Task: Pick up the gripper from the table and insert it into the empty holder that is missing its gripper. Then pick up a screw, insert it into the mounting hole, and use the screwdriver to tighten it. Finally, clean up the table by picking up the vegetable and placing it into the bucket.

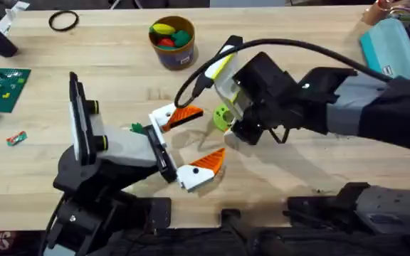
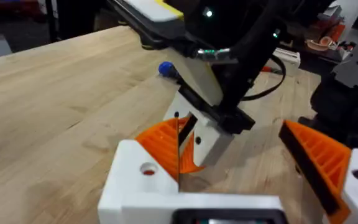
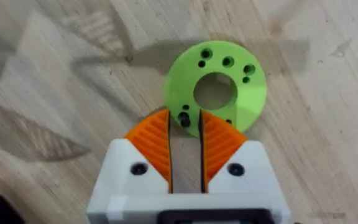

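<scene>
Screw (image 3: 184, 118) (partly hidden) between right fingers (image 3: 155, 144), over green disc (image 3: 216, 92).

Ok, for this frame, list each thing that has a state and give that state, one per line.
left gripper: open, fingers spread above the table, holding nothing.
right gripper: nearly shut, pads at the edge of the green disc.
green disc: lying flat on the table.
bucket: upright, with colourful toy pieces inside.

A black ring (image 1: 63, 20), green circuit board (image 1: 1, 87) and teal pouch (image 1: 392, 44) lie on the table (image 1: 119, 64)
</scene>
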### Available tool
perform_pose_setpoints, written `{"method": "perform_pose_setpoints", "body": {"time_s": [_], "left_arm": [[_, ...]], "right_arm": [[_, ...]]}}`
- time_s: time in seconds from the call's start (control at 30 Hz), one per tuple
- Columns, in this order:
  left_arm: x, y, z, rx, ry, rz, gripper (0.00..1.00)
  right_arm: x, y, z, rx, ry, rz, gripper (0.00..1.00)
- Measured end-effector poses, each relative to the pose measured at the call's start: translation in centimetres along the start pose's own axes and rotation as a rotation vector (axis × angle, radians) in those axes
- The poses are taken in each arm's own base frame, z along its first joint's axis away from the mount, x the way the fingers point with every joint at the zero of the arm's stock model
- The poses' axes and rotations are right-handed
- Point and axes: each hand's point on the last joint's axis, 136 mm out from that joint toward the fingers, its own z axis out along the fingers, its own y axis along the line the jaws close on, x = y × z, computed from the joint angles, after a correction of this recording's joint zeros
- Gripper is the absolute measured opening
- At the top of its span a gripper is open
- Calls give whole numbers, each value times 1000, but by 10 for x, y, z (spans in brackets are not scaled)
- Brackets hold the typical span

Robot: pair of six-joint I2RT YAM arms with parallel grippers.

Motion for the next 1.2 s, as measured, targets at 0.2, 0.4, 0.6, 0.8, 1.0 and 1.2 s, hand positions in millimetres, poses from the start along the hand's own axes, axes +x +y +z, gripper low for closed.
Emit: {"method": "perform_pose_setpoints", "body": {"time_s": [0.2, 0.4, 0.6, 0.8, 1.0, 1.2], "left_arm": [[0, 0, 0, 0, 0, 0, 986], [0, 0, 0, 0, 0, 0, 986], [0, 0, 0, 0, 0, 0, 986], [0, 0, 0, 0, 0, 0, 986], [0, 0, 0, 0, 0, 0, 986], [0, 0, 0, 0, 0, 0, 986]], "right_arm": [[-2, -4, -5, 32, 16, -7, 256], [-4, -6, -8, 45, 20, -7, 260], [-1, 0, -8, 38, 36, -25, 221], [0, 6, 0, 29, 58, -46, 222], [-3, 6, 1, 30, 57, -46, 226], [-5, 4, 1, 40, 51, -50, 21]]}}
